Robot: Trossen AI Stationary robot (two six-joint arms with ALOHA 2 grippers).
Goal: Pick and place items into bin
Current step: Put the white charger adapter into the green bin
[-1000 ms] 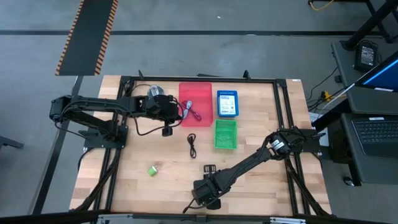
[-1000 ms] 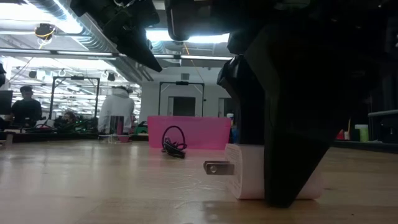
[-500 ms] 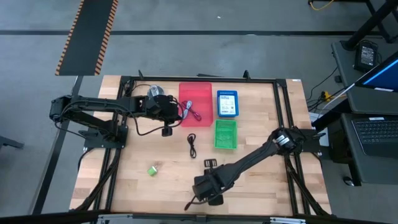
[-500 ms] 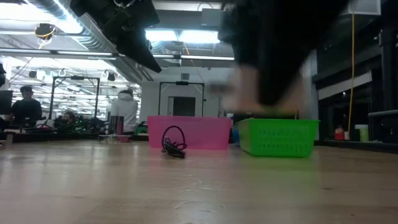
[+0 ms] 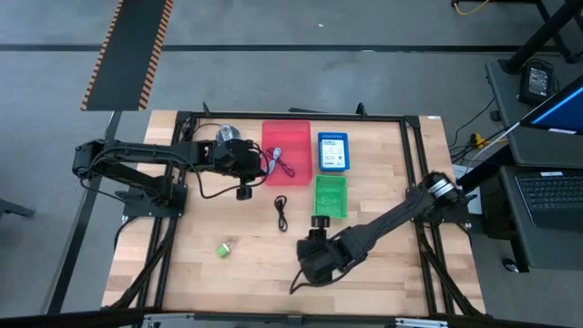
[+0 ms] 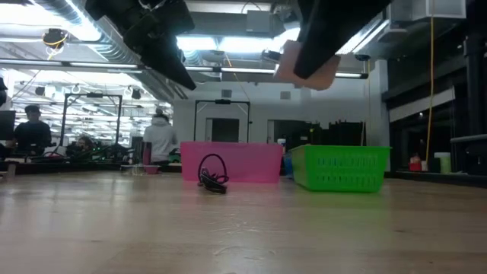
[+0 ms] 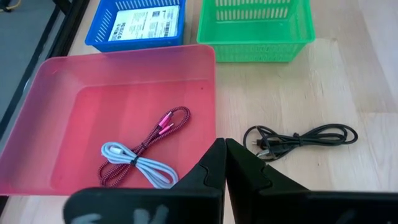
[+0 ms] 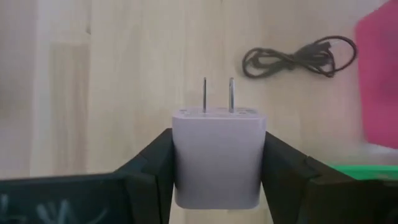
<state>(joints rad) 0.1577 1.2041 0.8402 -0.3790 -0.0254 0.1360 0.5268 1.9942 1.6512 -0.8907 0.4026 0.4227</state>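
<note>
Two fingers of our right gripper (image 8: pixel 219 180) squeeze the white plug (image 8: pixel 219 155), its prongs pointing away; left gripper (image 7: pixel 225 163) is closed.

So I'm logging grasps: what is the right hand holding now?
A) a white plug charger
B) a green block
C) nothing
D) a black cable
A: the right wrist view shows the right hand clamped on a white charger, prongs outward, above the table.

Left gripper (image 7: pixel 224 163): fingers pressed together, over near rim of pink bin (image 7: pixel 37 93). In the bin: red braided cable (image 7: pixel 163 126) and white cable (image 7: pixel 140 165), tangled. Black cable (image 7: pixel 298 138) lies on worktop (image 7: pixel 360 74) beside bin. Beyond: blue basket (image 7: pixel 134 38) holding white printed packet (image 7: pixel 144 26); green basket (image 7: pixel 255 37).
</note>
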